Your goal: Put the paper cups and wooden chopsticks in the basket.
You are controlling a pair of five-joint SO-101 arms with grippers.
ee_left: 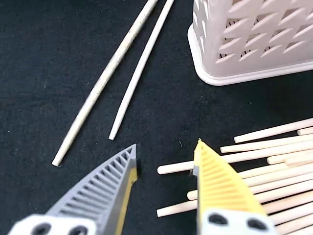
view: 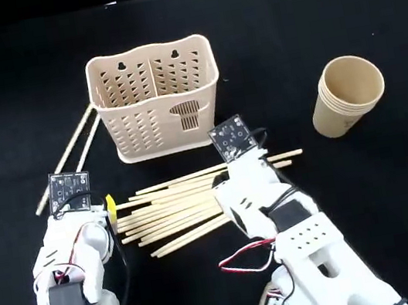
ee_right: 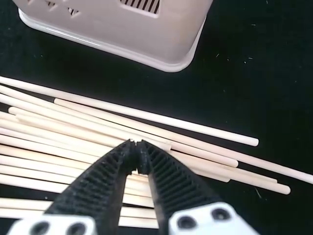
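The chopsticks (view: pixel 170 209) are lying in a pile on the table, just in front of the basket (view: pixel 156 102). Two more sticks (view: pixel 71 155) are lying beside it on the left. The cups (view: pixel 347 97) are sitting stacked, well apart on the right. Our right claw (ee_right: pixel 136 151) is pinched shut on the pile; we cannot tell if it is holding a stick. Our left claw (ee_left: pixel 166 147) is hanging partly open by the stick ends. We think we are grabbing sticks now. Next we are needing a firm hold, then a lift over the basket

right claw (ee_right: pixel 136 157): tips pressed together above the chopsticks (ee_right: pixel 146 115); basket (ee_right: pixel 146 41): base just beyond the pile
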